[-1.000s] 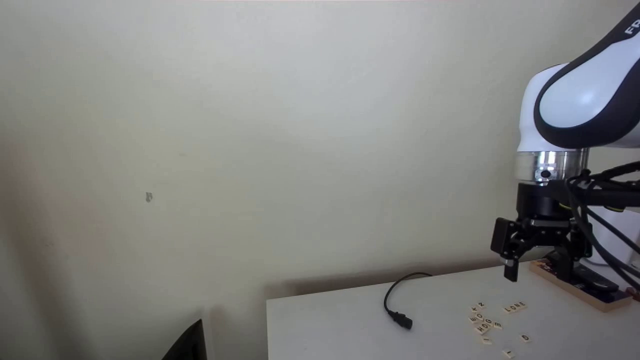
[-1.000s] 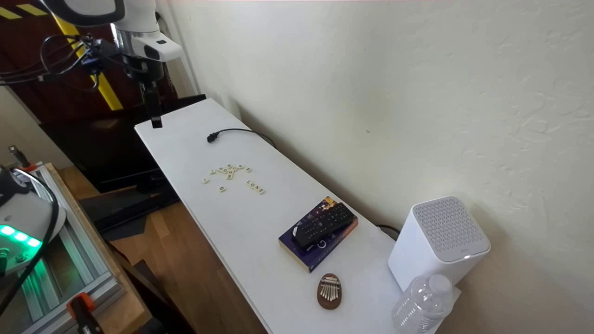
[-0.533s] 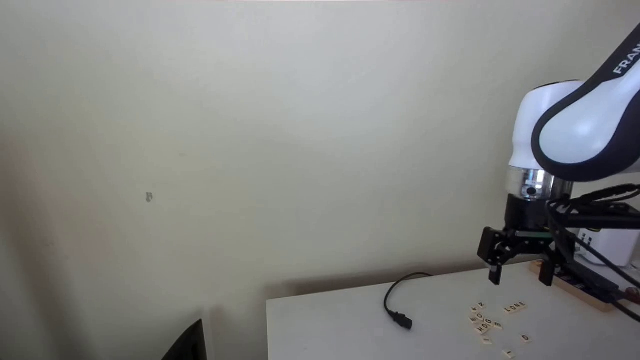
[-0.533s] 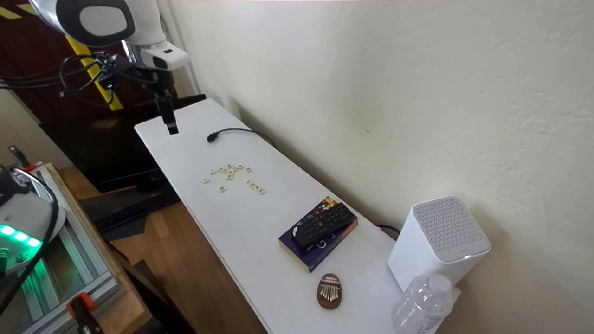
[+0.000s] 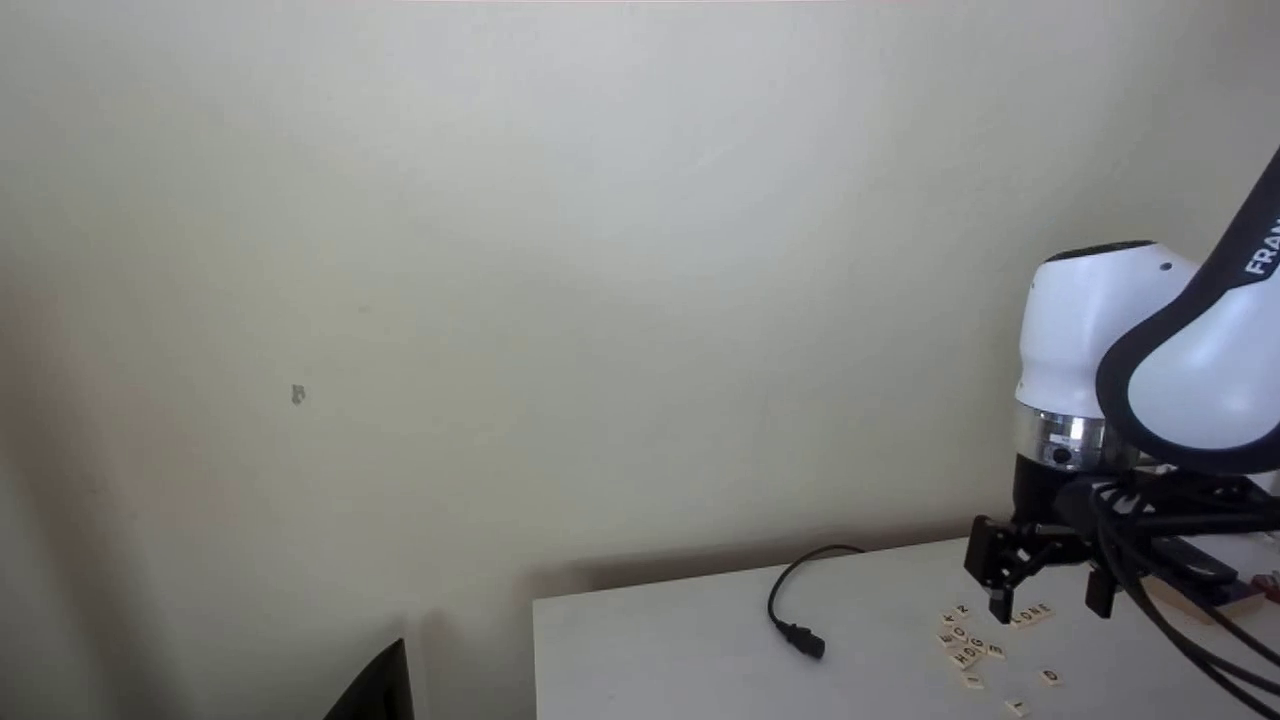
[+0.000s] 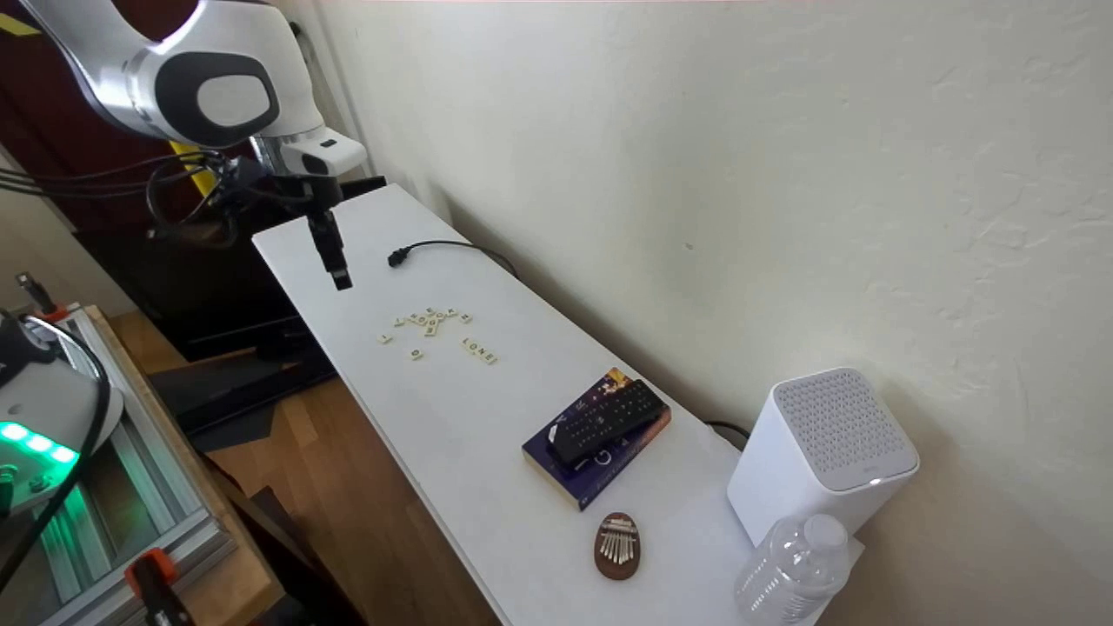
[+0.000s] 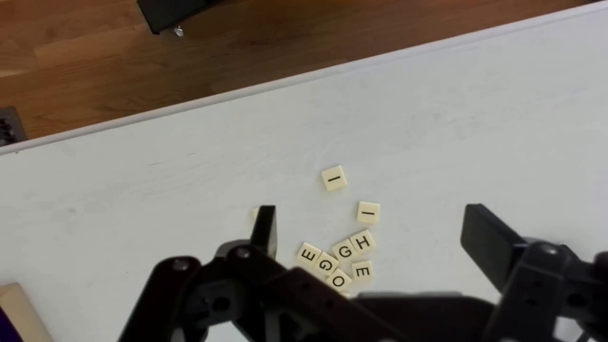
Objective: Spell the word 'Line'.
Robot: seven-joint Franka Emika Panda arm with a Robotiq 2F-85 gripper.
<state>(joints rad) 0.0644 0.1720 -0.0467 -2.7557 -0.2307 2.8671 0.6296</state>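
Above the white table (image 6: pixel 435 409), the gripper (image 5: pixel 1050 602) hangs pointing down, its jaws spread wide and holding nothing. Pale letter tiles (image 6: pixel 431 324) lie on the table below it, most of them in a loose cluster. Just apart from these, in both exterior views, a row of tiles (image 6: pixel 480 351) reads LONE. Framed between the jaws in the wrist view, one I tile (image 7: pixel 334 178) lies near a second I tile (image 7: pixel 368 212), and close by, an H tile (image 7: pixel 363 242) and a G tile (image 7: pixel 345 250) sit side by side. Elsewhere on the table are a black cable (image 5: pixel 803 641), a purple book (image 6: pixel 600 481) bearing a remote control (image 6: pixel 609 422) and a brown thumb piano (image 6: pixel 617 546); farther along stand a white box (image 6: pixel 826 435) and a clear bottle (image 6: pixel 793 569)
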